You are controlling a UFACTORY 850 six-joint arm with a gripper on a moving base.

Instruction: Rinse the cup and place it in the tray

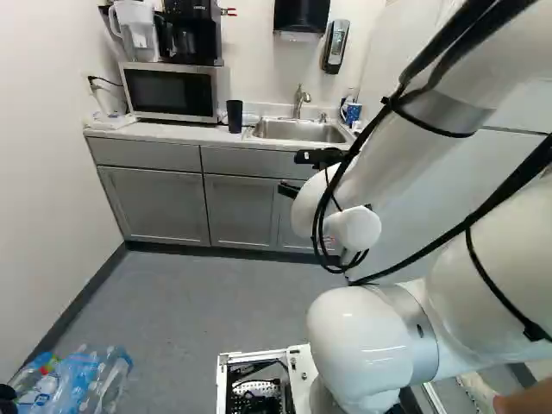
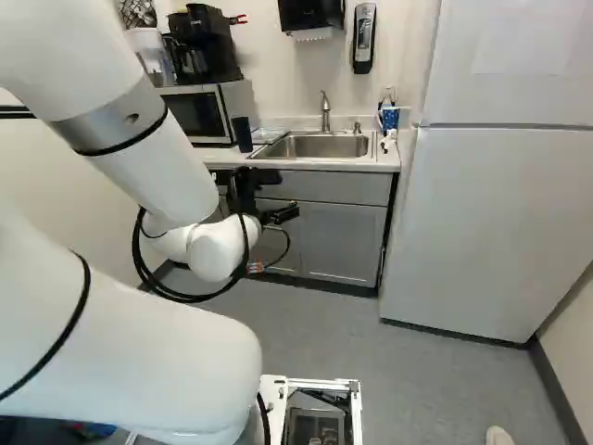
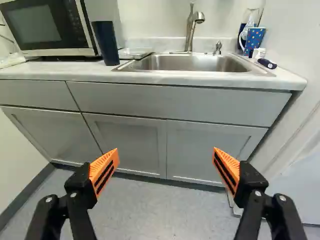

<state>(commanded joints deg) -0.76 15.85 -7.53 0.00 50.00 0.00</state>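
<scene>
Gripper is hanging before the cabinets, below counter level; in the wrist view the fingers are spreading wide, orange pads facing, nothing lying between them. Dark cup is standing upright on the counter, between microwave and sink; its inside is not showing. Clear tray is lying just beside it, part hidden behind the cup in the right base view. Blue mug is standing on the sink's other side, overlapping a clear thing hard to make out. Microwave is running out of the wrist view; the sink's floor is hiding behind its front rim there.
</scene>
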